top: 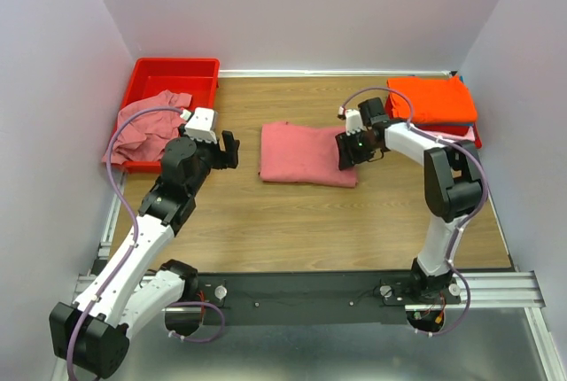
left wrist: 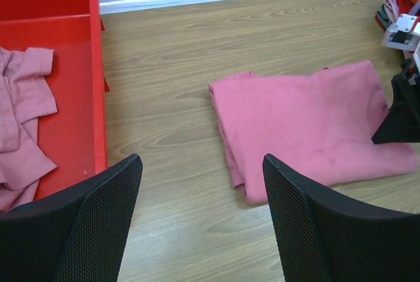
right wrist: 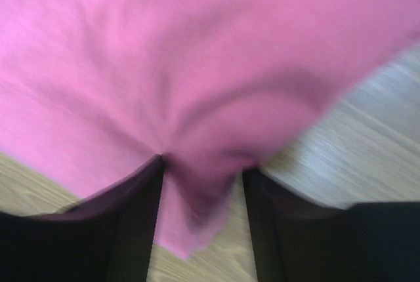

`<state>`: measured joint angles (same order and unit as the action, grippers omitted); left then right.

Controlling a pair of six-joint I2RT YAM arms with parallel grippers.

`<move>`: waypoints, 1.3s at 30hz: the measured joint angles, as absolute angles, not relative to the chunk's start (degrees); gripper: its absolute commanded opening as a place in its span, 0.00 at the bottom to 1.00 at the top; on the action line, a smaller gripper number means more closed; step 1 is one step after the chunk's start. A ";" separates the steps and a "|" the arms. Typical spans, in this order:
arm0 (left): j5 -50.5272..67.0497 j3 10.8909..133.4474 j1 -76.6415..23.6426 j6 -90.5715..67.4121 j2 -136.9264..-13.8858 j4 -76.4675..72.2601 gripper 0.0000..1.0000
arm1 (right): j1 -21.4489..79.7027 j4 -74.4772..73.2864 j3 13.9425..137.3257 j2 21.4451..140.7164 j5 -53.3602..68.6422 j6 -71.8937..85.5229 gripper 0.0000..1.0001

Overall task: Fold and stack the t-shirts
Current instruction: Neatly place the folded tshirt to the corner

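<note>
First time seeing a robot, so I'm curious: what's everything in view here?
folded t-shirt: one, rose pink, middle of the table.
crumpled t-shirt: one, rose pink, spilling over the red bin's left edge.
red bin: one, red, far left corner.
stack of t-shirts: count unclear, orange on top, far right corner.
table: one, wood-brown, under everything.
left gripper: one, black, open, left of the folded t-shirt.
right gripper: one, black, opening at the folded t-shirt's right edge.
</note>
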<state>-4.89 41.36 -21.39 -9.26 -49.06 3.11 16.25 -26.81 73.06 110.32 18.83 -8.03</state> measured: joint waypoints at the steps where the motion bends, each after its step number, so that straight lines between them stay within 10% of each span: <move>1: -4.86 41.32 -21.39 -9.26 -49.01 3.14 0.82 | 16.23 -26.87 72.60 109.75 18.48 -7.68 0.72; 5: -4.62 41.12 -21.39 -9.26 -48.64 3.09 0.82 | 12.45 -27.53 70.35 106.00 16.56 -7.75 0.99; 25: -3.99 40.34 -21.39 -9.19 -49.43 2.83 0.81 | 8.10 -13.28 71.81 111.33 22.20 10.81 0.99; 32: -4.03 40.32 -21.39 -9.15 -50.04 2.85 0.81 | 9.87 -7.44 76.07 116.46 24.56 15.33 0.86; 39: -4.05 40.32 -21.39 -8.86 -50.04 2.85 0.81 | 10.48 -5.26 76.31 118.58 28.77 18.65 0.45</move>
